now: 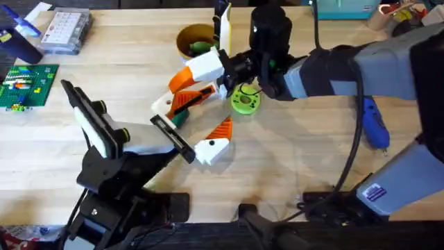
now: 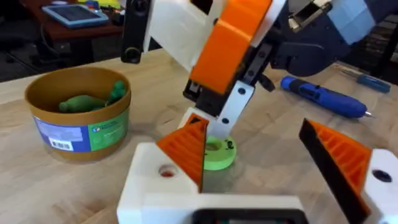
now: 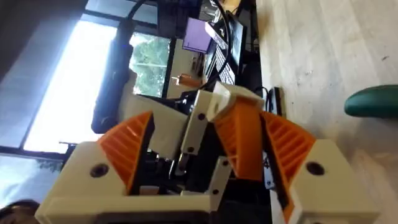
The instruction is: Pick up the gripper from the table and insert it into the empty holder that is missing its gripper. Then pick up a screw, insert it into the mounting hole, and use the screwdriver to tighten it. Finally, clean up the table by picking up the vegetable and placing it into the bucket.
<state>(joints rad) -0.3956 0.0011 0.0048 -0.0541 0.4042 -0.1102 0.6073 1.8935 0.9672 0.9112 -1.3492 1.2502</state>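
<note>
The gripper (image 1: 177, 104) (image 2: 186, 152) has an orange body and a white base. Its base sits at one end of the holder (image 1: 173, 137), the flat black plate at the left arm's tip. The plate's other end carries a fixed white-and-orange finger (image 1: 214, 147) (image 2: 348, 158). My right gripper (image 1: 198, 87) (image 3: 205, 121) reaches across from the right, open at the gripper's orange end (image 3: 242, 140). The left gripper (image 1: 208, 114) stands wide open. The bucket (image 1: 182, 36) (image 2: 81, 134) behind holds green vegetables (image 2: 87, 102). A dark green vegetable (image 1: 179, 118) (image 3: 373, 102) lies on the table under the gripper.
A lime-green round disc (image 1: 244, 99) (image 2: 214, 152) lies just past the fingertips. The blue screwdriver (image 1: 374, 125) (image 2: 323, 99) lies on the right of the table. A clear parts box (image 1: 66, 31) and a green brick plate (image 1: 28, 87) sit at the far left.
</note>
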